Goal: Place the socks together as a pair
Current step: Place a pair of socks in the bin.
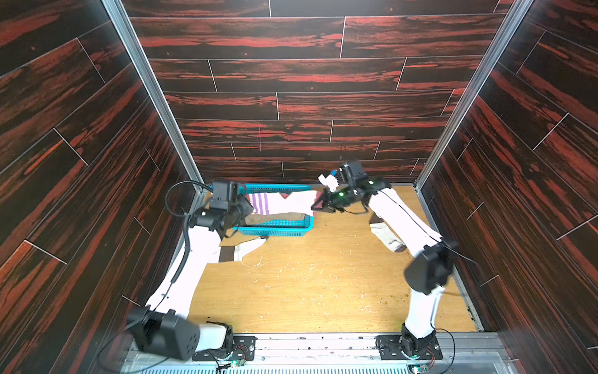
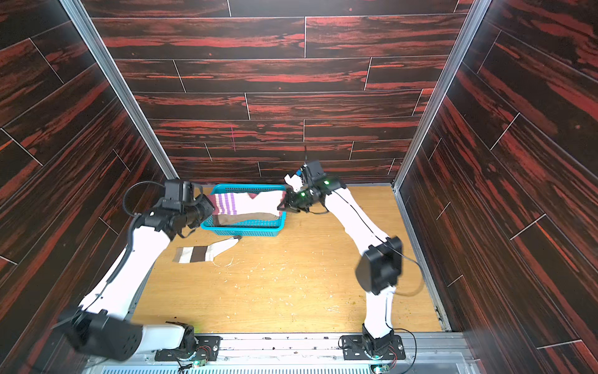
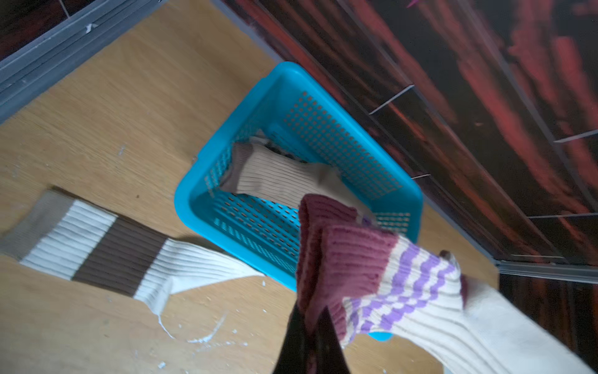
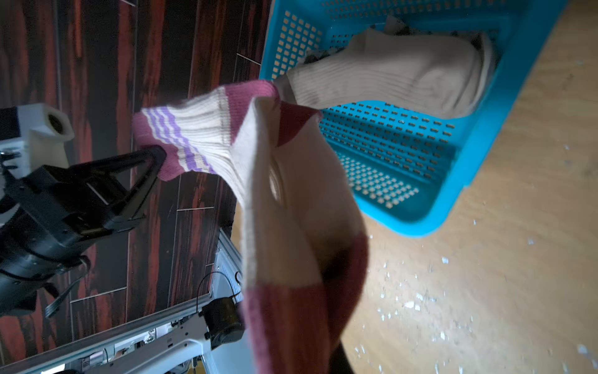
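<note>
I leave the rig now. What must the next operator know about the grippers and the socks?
Left gripper: shut on the cuff end of the striped socks.
Right gripper: shut on their toe end, stretched above the basket.
They look like two layered together.
Already in the basket: a tan sock.
On the table: one banded sock near the left arm, a white sock by the right arm.
Left: set the striped ones down, pair those two.

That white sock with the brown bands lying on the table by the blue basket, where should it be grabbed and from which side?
Probably the banded cuff end of the white sock, pinched across its width from straight above: it lies flat, so only a top-down pinch gathers fabric, and that end sits clear of the basket.
</note>
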